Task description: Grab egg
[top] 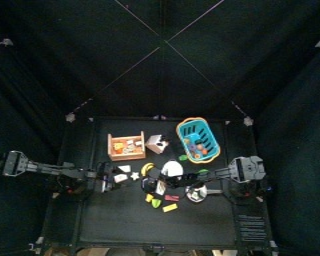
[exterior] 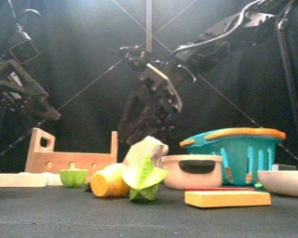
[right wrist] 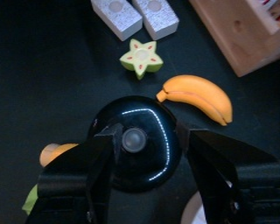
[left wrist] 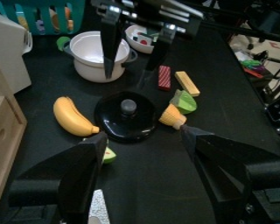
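black table, black curtains around

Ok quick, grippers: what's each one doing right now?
Left gripper: open, holding nothing, left of the black pot lid.
Right gripper: open, holding nothing, jaws either side of that lid.

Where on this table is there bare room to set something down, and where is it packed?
The back strip of the table, behind the wooden rack and teal basket, is bare. So is the front strip, ahead of the toy food. The middle is crowded: banana, black lid, white pot and the right gripper sit close together there.
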